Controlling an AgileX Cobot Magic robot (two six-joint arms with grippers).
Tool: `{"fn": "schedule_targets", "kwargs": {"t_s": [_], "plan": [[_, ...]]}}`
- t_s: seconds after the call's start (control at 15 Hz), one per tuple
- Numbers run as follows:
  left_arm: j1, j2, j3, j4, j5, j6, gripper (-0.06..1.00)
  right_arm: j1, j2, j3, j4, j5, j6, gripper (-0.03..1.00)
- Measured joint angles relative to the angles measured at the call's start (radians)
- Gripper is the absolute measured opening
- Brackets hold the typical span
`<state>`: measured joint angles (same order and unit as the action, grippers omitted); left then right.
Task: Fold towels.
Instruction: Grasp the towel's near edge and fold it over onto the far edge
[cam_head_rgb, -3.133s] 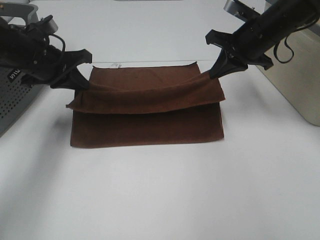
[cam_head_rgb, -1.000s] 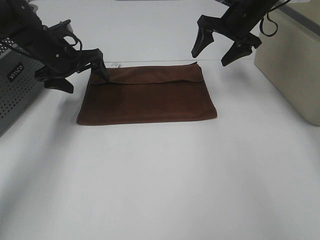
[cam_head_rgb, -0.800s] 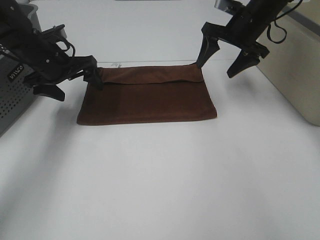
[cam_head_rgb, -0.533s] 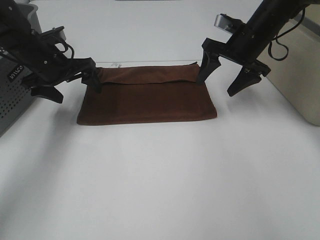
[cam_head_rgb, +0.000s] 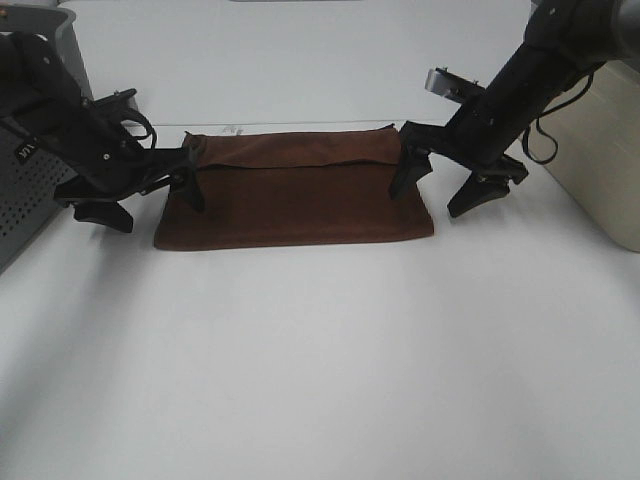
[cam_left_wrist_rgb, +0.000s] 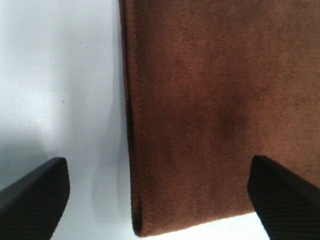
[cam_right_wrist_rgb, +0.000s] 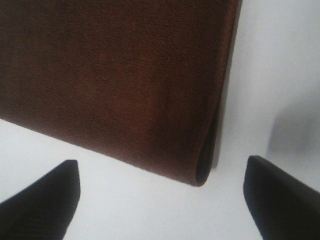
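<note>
The dark reddish-brown towel (cam_head_rgb: 295, 195) lies flat on the white table, folded in half, with its fold along the near edge. A small white tag (cam_head_rgb: 233, 129) shows at its far edge. My left gripper (cam_head_rgb: 145, 200) is open and low at the towel's left edge, one finger over the cloth and one on bare table. The left wrist view shows that edge (cam_left_wrist_rgb: 210, 110) between the open fingertips (cam_left_wrist_rgb: 35, 200). My right gripper (cam_head_rgb: 437, 195) is open and straddles the towel's right edge. The right wrist view shows the folded corner (cam_right_wrist_rgb: 150, 100) between its fingertips (cam_right_wrist_rgb: 282, 195).
A grey perforated box (cam_head_rgb: 30, 200) stands at the left edge of the table. A beige box (cam_head_rgb: 600, 150) stands at the right. White table (cam_head_rgb: 320, 360) stretches in front of the towel.
The grippers laid the lifted towel half onto the far half and let go. Both, open, have since come down and nearer along the towel's left and right edges.
</note>
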<state>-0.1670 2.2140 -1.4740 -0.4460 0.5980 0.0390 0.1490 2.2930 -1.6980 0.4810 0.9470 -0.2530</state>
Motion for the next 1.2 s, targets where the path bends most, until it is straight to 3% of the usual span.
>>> {"fn": "schedule_targets", "kwargs": {"t_s": [0.2, 0.33, 0.47, 0.6, 0.67, 0.93, 1.2], "plan": [[-0.001, 0.031, -0.019, -0.036, -0.021, 0.002, 0.8, 0.0, 0.049, 0.0, 0.069, -0.045, -0.029, 0.78], [-0.018, 0.06, -0.059, -0.046, -0.018, 0.002, 0.69, 0.0, 0.066, -0.001, 0.124, -0.07, -0.056, 0.68], [-0.024, 0.077, -0.075, -0.05, 0.0, 0.002, 0.45, 0.0, 0.076, -0.001, 0.127, -0.077, -0.067, 0.44], [-0.024, 0.082, -0.075, -0.048, 0.011, 0.002, 0.09, 0.0, 0.083, 0.0, 0.107, -0.083, -0.061, 0.14], [-0.024, 0.081, -0.075, -0.043, 0.017, 0.004, 0.02, 0.0, 0.083, 0.0, 0.096, -0.079, -0.047, 0.02], [-0.025, 0.029, -0.072, 0.023, 0.105, 0.004, 0.02, 0.0, 0.036, 0.021, 0.018, -0.009, 0.042, 0.0], [-0.055, -0.085, 0.131, 0.037, 0.108, 0.004, 0.02, 0.003, -0.122, 0.286, 0.019, -0.047, 0.044, 0.0]]}}
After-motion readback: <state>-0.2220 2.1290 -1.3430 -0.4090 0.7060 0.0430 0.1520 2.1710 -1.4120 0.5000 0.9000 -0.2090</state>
